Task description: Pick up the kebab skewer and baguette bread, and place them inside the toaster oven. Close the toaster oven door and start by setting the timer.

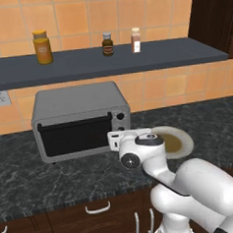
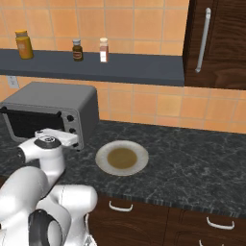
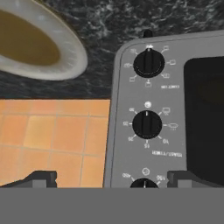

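On the dark speckled counter (image 1: 24,184) in the left base view, the toaster oven (image 1: 79,120) sits against the tiled wall, its door (image 1: 74,136) shut and upright with the bar handle along the top edge. Just right of the oven lies a round plate (image 1: 181,138) with a brownish centre; the white arm rises from the lower right and its wrist covers the oven's lower right corner and the plate's left rim. A grey shelf (image 1: 100,60) above carries an orange jar (image 1: 42,46), a dark bottle (image 1: 107,44) and a pale bottle (image 1: 136,40). From the right base view, the toaster oven (image 2: 53,108) stands at far left, door closed, two black knobs visible on its right front; the hand sits directly before that knob panel. The plate (image 2: 138,154) lies near right of the oven, apart from it, holding no skewer or bread that I can make out. A dark wood cabinet (image 2: 216,43) hangs at upper right. Through the hand view, rolled relative to the room, the gripper (image 3: 111,179) faces the knob column: top knob (image 3: 148,63), middle knob (image 3: 147,124), and a third knob (image 3: 144,183) at the bottom edge between the fingertips (image 3: 41,178). Jaws stand wide apart, gripping nothing. Plate rim (image 3: 72,65) appears at upper left. Kebab skewer and baguette bread: position cannot be told.
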Robot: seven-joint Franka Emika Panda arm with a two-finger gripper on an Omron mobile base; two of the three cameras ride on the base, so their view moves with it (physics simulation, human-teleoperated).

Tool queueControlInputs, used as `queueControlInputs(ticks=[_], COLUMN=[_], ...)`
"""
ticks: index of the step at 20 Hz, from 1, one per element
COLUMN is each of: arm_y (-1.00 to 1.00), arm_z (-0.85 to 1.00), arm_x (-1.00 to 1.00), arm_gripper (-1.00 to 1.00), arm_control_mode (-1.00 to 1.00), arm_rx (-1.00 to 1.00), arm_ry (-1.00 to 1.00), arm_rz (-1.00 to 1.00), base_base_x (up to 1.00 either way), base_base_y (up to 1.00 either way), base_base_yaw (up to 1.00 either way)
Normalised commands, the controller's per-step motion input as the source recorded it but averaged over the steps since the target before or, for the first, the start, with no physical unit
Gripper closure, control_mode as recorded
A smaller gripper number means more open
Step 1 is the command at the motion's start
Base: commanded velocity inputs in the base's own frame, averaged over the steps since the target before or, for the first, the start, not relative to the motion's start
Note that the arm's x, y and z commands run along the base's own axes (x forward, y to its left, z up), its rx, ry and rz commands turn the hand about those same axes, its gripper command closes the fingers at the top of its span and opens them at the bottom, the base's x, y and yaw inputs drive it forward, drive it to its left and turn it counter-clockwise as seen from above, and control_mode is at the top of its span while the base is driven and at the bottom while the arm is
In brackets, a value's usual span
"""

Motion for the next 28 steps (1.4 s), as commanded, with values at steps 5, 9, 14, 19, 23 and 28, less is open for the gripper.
queueControlInputs(ticks=[5,9,14,19,23,28], arm_y=[-0.43,-0.27,-0.15,-0.01,0.00,0.00], arm_z=[-1.00,-0.95,-0.55,-0.30,-0.07,0.00], arm_x=[0.12,0.24,0.52,0.19,0.00,0.00], arm_gripper=[-1.00,-1.00,-1.00,-1.00,-1.00,-1.00], arm_control_mode=[-1.00,-1.00,-1.00,-1.00,-1.00,-1.00], arm_rx=[0.00,0.01,0.00,0.00,0.01,0.01], arm_ry=[-0.07,-0.11,-0.17,-0.19,-0.14,-0.06], arm_rz=[0.16,0.14,0.11,0.09,0.04,0.00], base_base_x=[0.00,0.00,0.00,0.00,0.00,0.00], base_base_y=[0.00,0.00,0.00,0.00,0.00,0.00], base_base_yaw=[0.00,0.00,0.00,0.00,0.00,0.00])
